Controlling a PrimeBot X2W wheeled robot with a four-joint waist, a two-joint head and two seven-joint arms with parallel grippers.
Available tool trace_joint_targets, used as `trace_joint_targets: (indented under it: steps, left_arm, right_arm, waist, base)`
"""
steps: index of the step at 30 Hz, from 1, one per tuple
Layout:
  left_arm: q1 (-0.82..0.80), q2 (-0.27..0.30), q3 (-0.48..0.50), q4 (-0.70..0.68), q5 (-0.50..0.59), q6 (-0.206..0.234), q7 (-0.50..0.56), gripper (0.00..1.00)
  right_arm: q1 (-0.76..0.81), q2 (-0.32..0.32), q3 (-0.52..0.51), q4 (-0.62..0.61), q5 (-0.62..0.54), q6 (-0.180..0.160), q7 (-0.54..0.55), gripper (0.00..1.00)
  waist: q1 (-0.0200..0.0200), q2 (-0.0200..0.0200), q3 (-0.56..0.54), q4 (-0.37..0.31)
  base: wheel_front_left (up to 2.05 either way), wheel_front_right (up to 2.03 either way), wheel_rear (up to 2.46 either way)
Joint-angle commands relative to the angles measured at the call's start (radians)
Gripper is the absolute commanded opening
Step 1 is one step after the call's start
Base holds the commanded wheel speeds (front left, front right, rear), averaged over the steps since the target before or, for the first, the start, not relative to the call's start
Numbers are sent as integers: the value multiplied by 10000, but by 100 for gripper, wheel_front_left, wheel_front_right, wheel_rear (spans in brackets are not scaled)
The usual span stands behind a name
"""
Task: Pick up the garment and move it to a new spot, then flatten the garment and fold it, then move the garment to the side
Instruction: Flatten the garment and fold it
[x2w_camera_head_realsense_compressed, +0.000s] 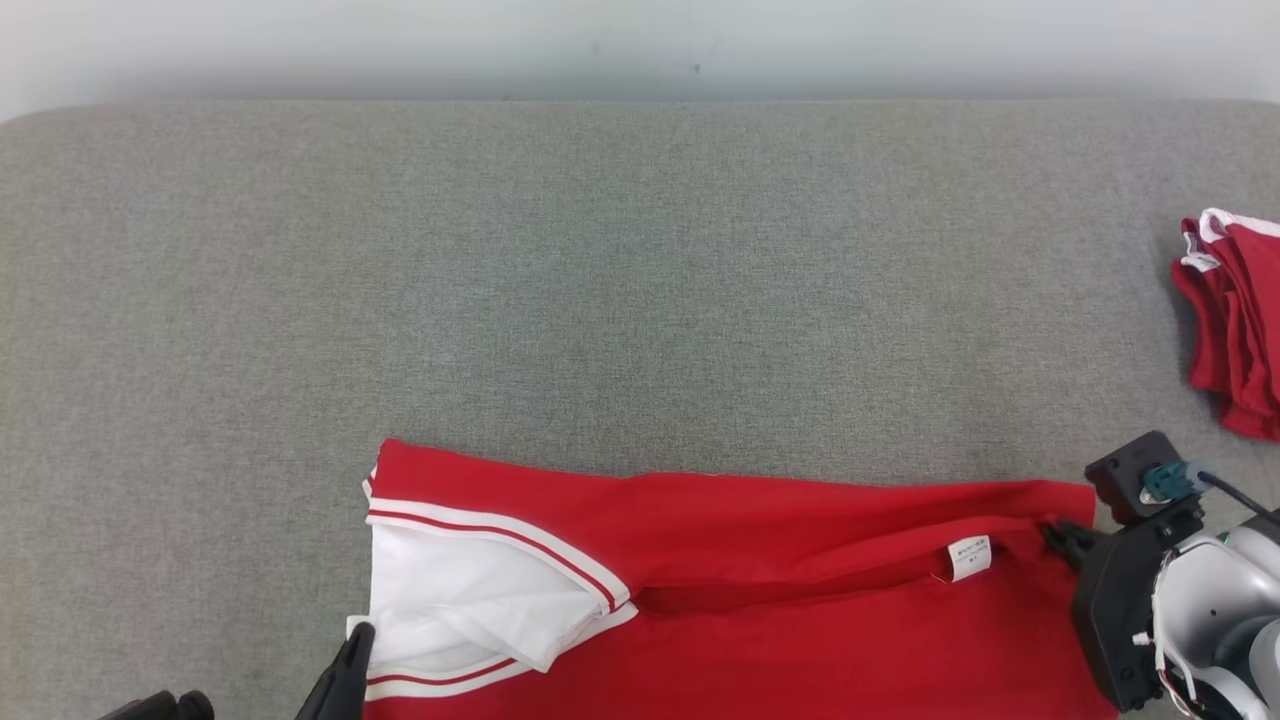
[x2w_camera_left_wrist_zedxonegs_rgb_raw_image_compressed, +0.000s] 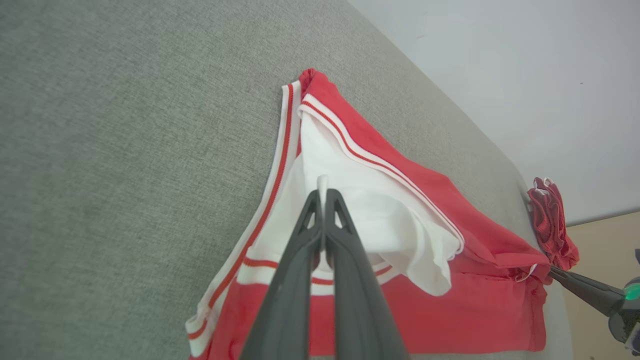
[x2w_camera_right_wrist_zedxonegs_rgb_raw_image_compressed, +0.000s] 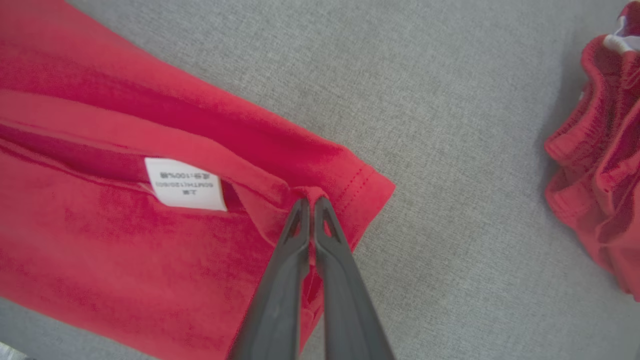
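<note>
**Grey pad: garment pinched at both ends**

At lower left, the left gripper, fingers pressed together, nips the garment's white fold. Red cloth runs rightward along the near edge, past a label, to the right gripper, closed on the hem corner. Far right, well apart, lies a red pile.

Left end effector: fingers pressed together. Right end effector: likewise clamped, pointing leftward.

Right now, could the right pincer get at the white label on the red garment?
Probably, but not freely: the white label lies uncovered beside the right pincer, which is shut on an edge of the red garment.
</note>
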Motion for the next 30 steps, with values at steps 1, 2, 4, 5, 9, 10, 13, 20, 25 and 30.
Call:
trace_joint_targets:
  steps: [1, 2, 4, 5, 9, 10, 13, 20, 25, 30]
  left_arm:
    - [45, -24, -5, 51, -49, -67, -11, 0]
    - [9, -43, -28, 116, -83, -89, 15, 0]
    - [-16, -48, -57, 223, -105, -160, 46, 0]
    - [-30, -60, -75, 262, -111, -179, 38, 0]
    - [38, -60, -165, 406, -135, -249, 150, 0]
    - [94, -56, -207, 445, -156, -242, 184, 0]
    - [172, -13, -302, 550, -75, -199, 246, 0]
    - [59, 114, -516, 1028, 351, -23, 250, 0]
    - [-359, 117, -730, 1554, 1185, 67, -184, 100]
    - [-718, -166, -596, 1929, 2059, 52, -911, 100]
  right_arm:
    - [106, -71, 29, -10, 91, 4, 42, 0]
    - [83, -91, 88, -13, 176, 4, 101, 0]
    - [101, 62, 40, 44, 408, 4, 293, 100]
    - [127, 114, 5, 24, 465, 4, 382, 100]
    - [336, 222, -498, -155, 767, 4, 684, 100]
    - [390, 273, -705, -213, 792, 4, 720, 100]
    - [521, 437, -1557, -550, 652, 4, 689, 100]
    - [1114, 1245, -3316, -1161, 1, 4, 173, 100]
    - [1349, 2177, -3656, -1226, -224, 4, -537, 100]
    - [1408, 3580, -4174, -1100, -478, 4, -1330, 100]
  waist:
    - [0, -1, -25, 19]
    - [0, -1, -39, 22]
    - [0, -1, -65, 15]
    - [0, -1, -81, 16]
    - [0, -1, -120, 16]
    - [0, -1, -129, 17]
    - [0, -1, -160, 36]
    - [0, -1, -287, 141]
    - [0, -1, -447, 216]
    - [0, -1, -668, 284]
  base:
    - [0, 0, 0]
    - [0, 0, 0]
    - [0, 0, 0]
    - [0, 0, 0]
    - [0, 0, 0]
    - [0, 0, 0]
    - [0, 0, 0]
    - [0, 0, 0]
    - [0, 0, 0]
    - [0, 0, 0]
